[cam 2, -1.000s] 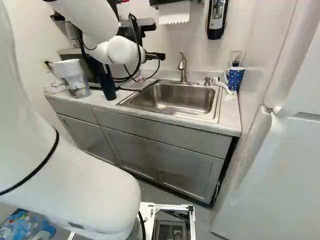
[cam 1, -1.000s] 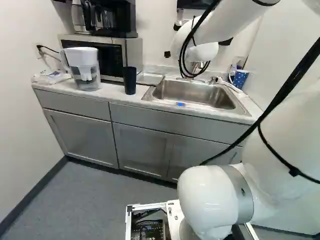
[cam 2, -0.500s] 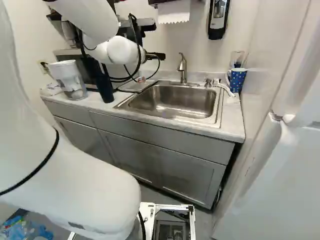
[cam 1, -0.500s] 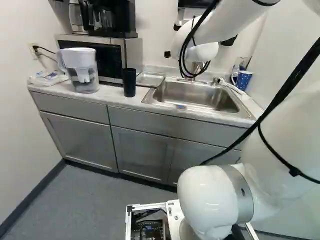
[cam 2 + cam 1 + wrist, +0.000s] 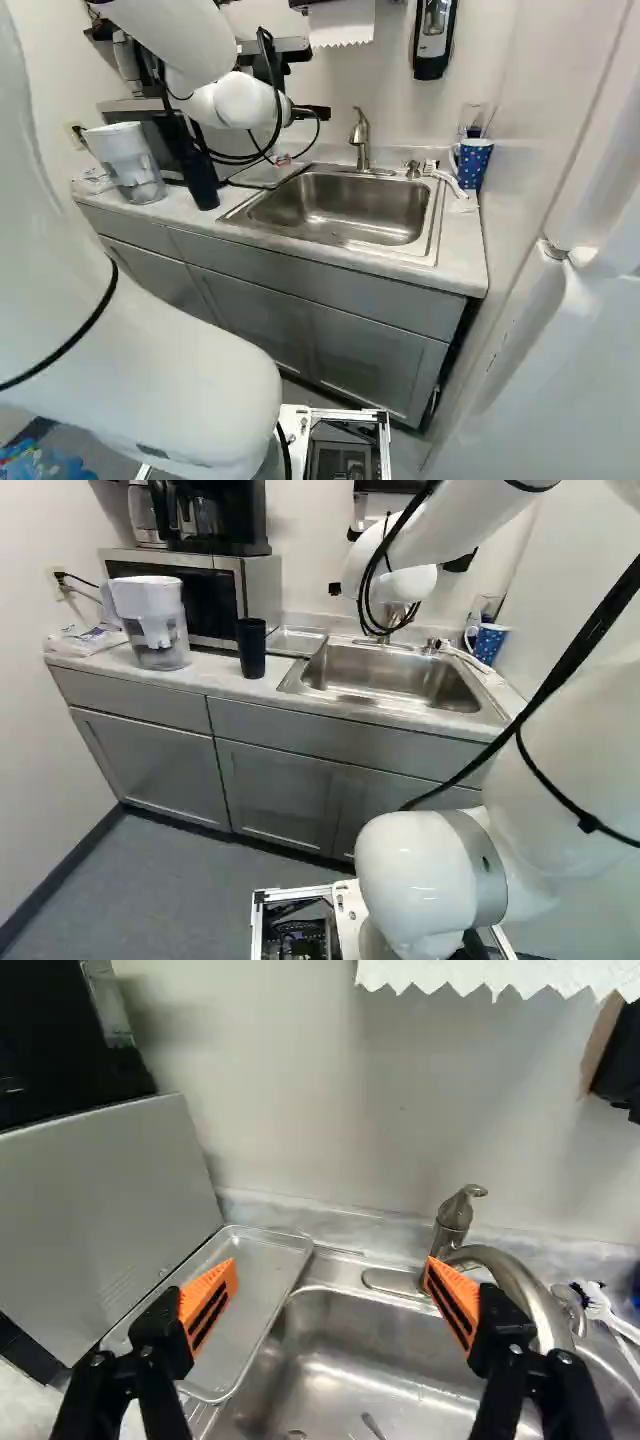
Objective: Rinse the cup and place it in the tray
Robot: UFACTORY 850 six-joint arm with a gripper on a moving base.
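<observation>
Claw (image 5: 330, 1262) is empty, its two orange-padded fingers standing wide apart w/ nothing btwn them but the view ahead: the back rim of the sink (image 5: 350, 1345) & the wall. One finger is nearest the metal tray (image 5: 250, 1305), which lies flat beside the sink; the other is by the tap (image 5: 525, 1295), w/ a white brush (image 5: 598, 1305) just past it. Tray lies close to the microwave (image 5: 110, 1200), & a paper towel (image 5: 480, 972) hangs above. Further out on the worktop (image 5: 465, 235): blue spotted mug (image 5: 471, 163) at the right of the right base view, in the corner past the tap – prob. the cup meant, though a dark tumbler (image 5: 251, 648) stands on the tray's side, near the microwave, so can't be 100% sure. Pitcher (image 5: 155, 625) & a plastic bag (image 5: 85, 640) sit beyond the tumbler. Step in hand, I'd say: fetching the cup, w/ rinse & tray placing both to do. Next move – get the base & arm lined up w/ the cup, come in w/ fingers open either side, close, lift clear of the tap & brush, then over to the sink. As for labels: bag has some print, too small to read; soap dispenser (image 5: 434, 38) on the wall has nothing I can make out.
</observation>
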